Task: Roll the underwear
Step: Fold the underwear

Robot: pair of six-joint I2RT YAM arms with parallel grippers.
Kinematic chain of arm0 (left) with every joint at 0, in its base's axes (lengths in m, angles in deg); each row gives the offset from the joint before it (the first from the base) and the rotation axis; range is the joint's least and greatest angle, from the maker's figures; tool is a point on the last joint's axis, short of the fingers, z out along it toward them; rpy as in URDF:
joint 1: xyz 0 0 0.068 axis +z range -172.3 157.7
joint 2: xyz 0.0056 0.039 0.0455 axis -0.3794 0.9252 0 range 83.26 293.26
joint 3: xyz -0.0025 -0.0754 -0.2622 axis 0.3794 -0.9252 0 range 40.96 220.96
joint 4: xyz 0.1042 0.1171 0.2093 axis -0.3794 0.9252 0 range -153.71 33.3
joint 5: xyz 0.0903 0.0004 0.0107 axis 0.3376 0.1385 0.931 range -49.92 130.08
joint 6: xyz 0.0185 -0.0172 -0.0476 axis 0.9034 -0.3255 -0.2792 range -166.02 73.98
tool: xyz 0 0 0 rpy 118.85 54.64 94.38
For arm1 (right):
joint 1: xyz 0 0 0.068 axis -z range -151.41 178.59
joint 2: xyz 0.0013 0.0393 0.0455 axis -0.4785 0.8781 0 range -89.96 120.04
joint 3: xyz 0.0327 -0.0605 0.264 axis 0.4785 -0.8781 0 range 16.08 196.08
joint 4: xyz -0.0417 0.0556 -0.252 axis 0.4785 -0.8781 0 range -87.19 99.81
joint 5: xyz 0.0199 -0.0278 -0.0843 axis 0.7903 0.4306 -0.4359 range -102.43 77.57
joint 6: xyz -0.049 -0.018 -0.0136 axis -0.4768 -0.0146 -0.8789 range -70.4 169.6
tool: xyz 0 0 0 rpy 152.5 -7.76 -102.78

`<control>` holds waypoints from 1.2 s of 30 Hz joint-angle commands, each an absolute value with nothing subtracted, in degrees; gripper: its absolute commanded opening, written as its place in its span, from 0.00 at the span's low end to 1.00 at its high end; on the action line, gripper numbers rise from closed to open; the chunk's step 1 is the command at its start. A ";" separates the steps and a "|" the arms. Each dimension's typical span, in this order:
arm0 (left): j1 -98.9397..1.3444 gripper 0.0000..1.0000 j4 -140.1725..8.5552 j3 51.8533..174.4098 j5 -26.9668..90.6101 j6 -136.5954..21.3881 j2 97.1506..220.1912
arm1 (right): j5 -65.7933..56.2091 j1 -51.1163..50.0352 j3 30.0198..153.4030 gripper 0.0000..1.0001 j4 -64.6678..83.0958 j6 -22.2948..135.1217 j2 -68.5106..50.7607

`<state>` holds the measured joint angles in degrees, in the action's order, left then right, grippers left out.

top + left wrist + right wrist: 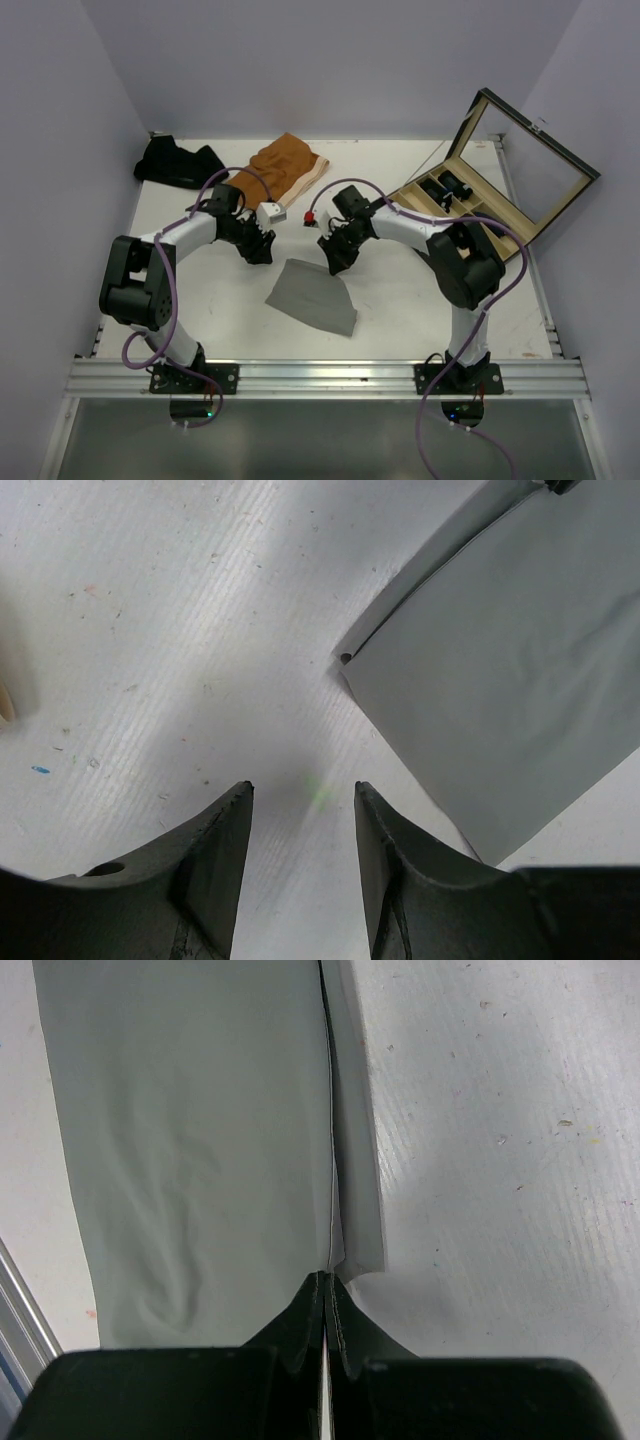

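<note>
A light grey underwear (pixel 312 297) lies folded flat in the middle of the table, also in the left wrist view (pixel 510 680) and right wrist view (pixel 200 1140). My right gripper (pixel 333 265) (pixel 325 1278) is shut at its far edge, its tips pinching the cloth where a folded flap meets the seam. My left gripper (pixel 262 255) (pixel 300 790) hovers open over bare table just left of the grey cloth's far corner, with nothing between its fingers. A rust-orange underwear (pixel 288 165) and a black one (pixel 178 162) lie at the back.
A wooden compartment box (pixel 470 205) with its glass lid (pixel 530 165) raised stands at the back right, holding small dark items. White walls close in the table on three sides. A metal rail (pixel 320 378) runs along the near edge.
</note>
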<state>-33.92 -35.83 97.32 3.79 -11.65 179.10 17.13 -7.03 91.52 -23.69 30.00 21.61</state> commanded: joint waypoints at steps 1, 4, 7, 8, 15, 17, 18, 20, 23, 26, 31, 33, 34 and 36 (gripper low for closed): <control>-33.37 0.49 -36.99 98.44 1.06 -9.29 177.48 | 17.10 -6.48 91.14 0.00 -23.68 29.12 18.76; -33.37 0.50 -36.37 99.41 -1.22 -7.36 177.13 | 16.66 -6.48 91.57 0.00 -22.97 30.25 19.64; -34.42 0.52 -35.24 101.69 -3.77 -3.77 177.66 | 15.08 -6.48 93.07 0.19 -23.50 31.67 19.74; -35.21 0.52 -34.45 102.56 -3.86 -2.44 178.79 | 14.64 -6.31 92.98 0.23 -23.50 31.67 19.21; -40.58 0.52 -26.46 112.67 -5.09 7.75 187.93 | 12.79 -3.85 90.61 0.47 -25.78 34.39 14.72; -41.54 0.51 -24.87 116.09 -5.01 10.31 191.27 | 13.05 -3.41 89.56 0.48 -26.84 35.09 13.94; -41.81 0.51 -22.16 117.50 -5.18 11.27 192.41 | 13.23 -3.23 89.12 0.48 -27.54 36.05 13.67; -42.60 0.50 -18.28 121.71 -6.23 14.96 196.02 | 14.20 -2.53 87.19 0.48 -27.98 36.68 12.71; -43.30 0.49 -12.39 124.80 -7.37 18.66 199.62 | 14.90 -1.91 84.47 0.47 -29.04 37.12 10.51; -43.74 0.49 -9.40 125.16 -7.90 21.21 200.95 | 14.64 -1.39 82.27 0.47 -29.56 37.03 8.66; -43.74 0.45 -6.31 125.07 -8.17 23.32 202.88 | 14.73 -0.16 81.38 0.47 -29.48 36.50 8.13; -43.83 0.42 -6.66 125.16 -8.17 23.06 203.41 | 14.90 0.11 81.73 0.46 -29.83 35.89 8.39; -43.83 0.37 -6.84 125.42 -8.08 22.19 203.93 | 14.99 0.20 81.91 0.46 -30.00 35.71 8.92; -43.83 0.33 -7.36 126.21 -8.17 21.05 204.64 | 15.69 0.55 82.70 0.46 -30.53 35.28 9.53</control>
